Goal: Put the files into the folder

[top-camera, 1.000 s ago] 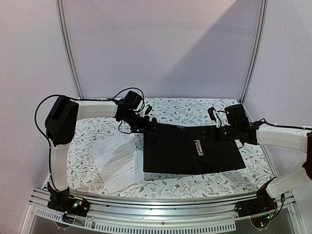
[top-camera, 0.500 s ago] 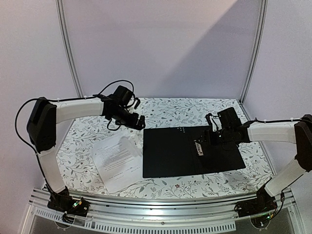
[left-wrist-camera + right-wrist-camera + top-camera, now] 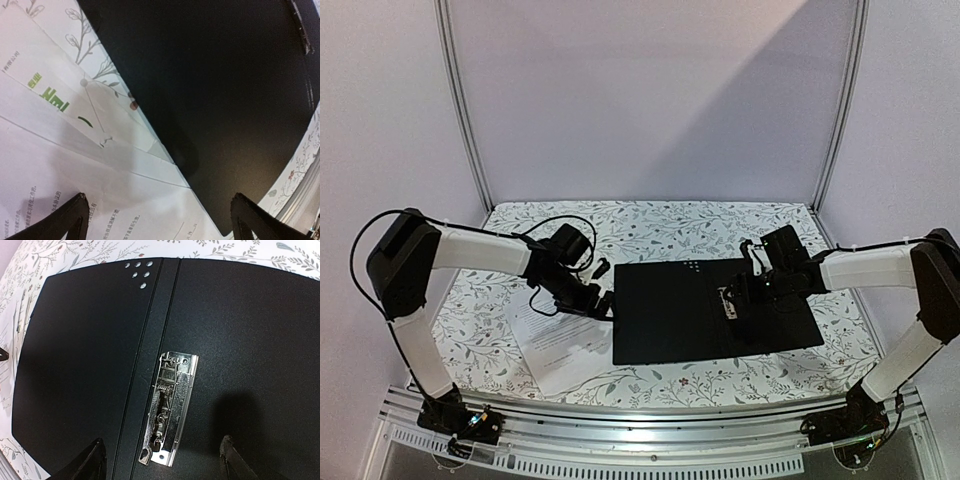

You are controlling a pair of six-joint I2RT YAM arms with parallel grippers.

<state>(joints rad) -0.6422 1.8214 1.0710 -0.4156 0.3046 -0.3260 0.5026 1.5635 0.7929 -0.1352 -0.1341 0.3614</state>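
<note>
Top view: folder [image 3: 710,315] lying open, black inside up, on the leaf-patterned surface [image 3: 670,225]; printed sheets [image 3: 555,340] just beside its left edge, not yet in. Left claw [image 3: 600,303] low over the seam between sheets and folder; right claw [image 3: 733,298] over the folder's middle. Left wrist view: left claw [image 3: 159,200] spread wide and empty, one finger above the sheets [image 3: 60,150], the other above the folder [image 3: 215,90]. Writing: a green heading [image 3: 50,95] and rows of small black characters, too blurred to read. Right wrist view: right claw [image 3: 161,442] parted, gripping nothing, fingers either side of the metal clip [image 3: 167,407] next to the spine of the folder [image 3: 250,315]; six small pale dots [image 3: 138,270] near the far edge; no label or brand legible. Step in hand, as judged: reaching for the sheets. Next move likely calls for the left claw to catch a thin flat edge and draw the sheets across onto the open folder, the clip perhaps needing lifting first.
</note>
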